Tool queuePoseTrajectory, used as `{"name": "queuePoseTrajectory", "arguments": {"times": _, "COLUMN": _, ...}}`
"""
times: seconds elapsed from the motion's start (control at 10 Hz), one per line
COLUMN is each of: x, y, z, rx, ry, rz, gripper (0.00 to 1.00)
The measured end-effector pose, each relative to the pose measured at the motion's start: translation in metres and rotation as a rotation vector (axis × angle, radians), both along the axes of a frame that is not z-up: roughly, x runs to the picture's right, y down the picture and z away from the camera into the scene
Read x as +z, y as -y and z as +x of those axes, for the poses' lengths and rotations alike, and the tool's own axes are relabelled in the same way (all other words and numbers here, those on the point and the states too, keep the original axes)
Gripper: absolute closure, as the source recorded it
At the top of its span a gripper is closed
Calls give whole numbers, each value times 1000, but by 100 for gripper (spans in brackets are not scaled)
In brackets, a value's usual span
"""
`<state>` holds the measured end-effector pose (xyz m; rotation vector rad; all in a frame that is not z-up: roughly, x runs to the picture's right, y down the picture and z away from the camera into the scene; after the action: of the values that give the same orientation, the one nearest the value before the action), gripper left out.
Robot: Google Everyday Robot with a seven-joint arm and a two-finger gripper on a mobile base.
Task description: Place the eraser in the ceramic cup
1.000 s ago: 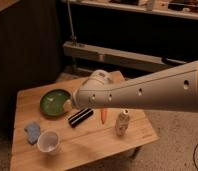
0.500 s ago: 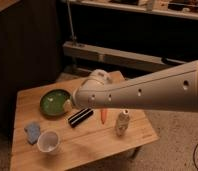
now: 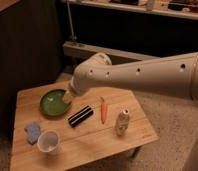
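— Far left of the wooden table [image 3: 94, 147]?
— A blue sponge-like lump [image 3: 32, 132], lying flat near the left edge.
— And just right of it?
— The ceramic cup [image 3: 48, 141]. Stands upright near the front edge, mouth up, pale inside showing. Close beside the lump but apart from it.
— Further back?
— A green plate [image 3: 47, 107], round and flat on the wood, behind the cup and well apart from it.
— Where to look for the gripper [image 3: 67, 97]?
— Over the plate's right rim. Hangs from the end of the big pale arm [image 3: 142, 75], mostly hidden behind that arm's rounded joint, with only a tan tip in sight. Touching the plate or not: cannot tell.
— Clenched or released?
— Released, standing wide, grasping nothing.
— Then the eraser [image 3: 80, 115]?
— On the table, just right of the plate, nearer the front than the gripper's tip and free of it. Lies flat and slanted, black with pale stripes along its length. Touches neither plate nor cup. Sits between the plate and the carrot.
— Right of that?
— An orange carrot [image 3: 103, 110], lying roughly front to back, near the eraser but apart.
— Last on the right?
— A slim pale bottle [image 3: 122, 122], upright, near the carrot's front end, toward the table's right side. Above it all, the arm, reaching in from the right edge of the view.
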<state>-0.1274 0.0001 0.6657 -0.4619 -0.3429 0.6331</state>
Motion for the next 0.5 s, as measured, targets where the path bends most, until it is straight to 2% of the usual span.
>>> {"name": "queuePoseTrajectory", "arguments": {"times": 0.1, "x": -2, "y": 12, "z": 1, "rx": -50, "ry": 19, "rz": -4, "gripper": 35}}
{"name": "queuePoseTrajectory", "arguments": {"times": 0.2, "x": -4, "y": 20, "z": 1, "rx": -66, "ry": 2, "rz": -2, "gripper": 35}}
{"name": "queuePoseTrajectory", "arguments": {"times": 0.5, "x": -3, "y": 35, "z": -1, "rx": -16, "ry": -158, "rz": 19, "gripper": 35}}
